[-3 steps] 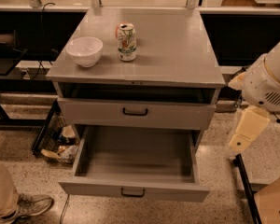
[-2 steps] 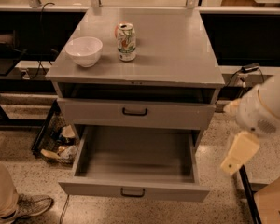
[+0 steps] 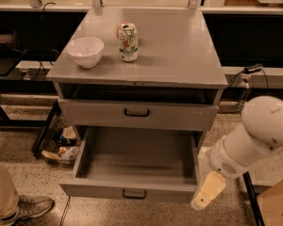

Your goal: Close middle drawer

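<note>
White bowl and drink can stand upright, near each other, on grey cabinet surface. Upper drawer pulled out a little. Basket with clutter on floor left of cabinet; shoe at lower left. Nothing lies inside middle drawer: it is pulled far out, deep grey tray bare, low front with black handle. Pincer hangs just beside front's right corner, holding nothing; fully open.

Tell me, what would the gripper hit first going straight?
Probably the speckled floor; the gripper, beside the right front corner of the open middle drawer, points downward. Depth is unclear; it might clip that corner.
</note>
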Robot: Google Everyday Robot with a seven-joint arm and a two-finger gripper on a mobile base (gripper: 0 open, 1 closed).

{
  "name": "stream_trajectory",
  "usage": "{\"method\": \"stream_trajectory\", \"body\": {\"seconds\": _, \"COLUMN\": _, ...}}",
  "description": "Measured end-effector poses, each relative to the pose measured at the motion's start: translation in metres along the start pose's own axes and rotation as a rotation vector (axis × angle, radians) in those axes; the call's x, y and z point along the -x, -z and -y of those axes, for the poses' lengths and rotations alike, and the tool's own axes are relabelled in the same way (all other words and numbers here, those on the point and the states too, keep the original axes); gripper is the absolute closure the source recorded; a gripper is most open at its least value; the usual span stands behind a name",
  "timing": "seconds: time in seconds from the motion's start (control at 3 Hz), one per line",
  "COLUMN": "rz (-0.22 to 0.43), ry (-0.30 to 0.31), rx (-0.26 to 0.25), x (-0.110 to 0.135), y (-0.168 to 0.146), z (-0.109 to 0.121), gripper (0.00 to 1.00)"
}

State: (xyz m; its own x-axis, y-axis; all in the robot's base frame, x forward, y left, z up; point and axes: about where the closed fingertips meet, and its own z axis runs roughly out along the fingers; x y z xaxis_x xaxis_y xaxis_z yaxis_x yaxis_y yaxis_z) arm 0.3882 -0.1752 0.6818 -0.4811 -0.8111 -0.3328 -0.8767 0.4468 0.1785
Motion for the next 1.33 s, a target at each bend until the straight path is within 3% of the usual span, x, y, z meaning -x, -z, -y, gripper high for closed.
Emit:
{"method": "stream_trajectory", "body": {"seconds": 0.33, "rz": 0.03, "ry": -0.057, "rx": 0.082, "x": -0.009, "y": -0.056, "z": -0.002, "gripper": 0.0}}
{"method": "stream_trajectory", "body": {"seconds": 1.0, "rz": 0.037, "ry": -0.085, "rx": 0.107, "x": -0.016, "y": -0.073, "z": 0.001, "gripper": 0.0}}
{"method": "stream_trajectory", "body": {"seconds": 1.33, "rz": 0.016, "ry": -0.131, "rx": 0.117, "x": -0.027, "y": -0.108, "z": 0.004, "gripper": 0.0}}
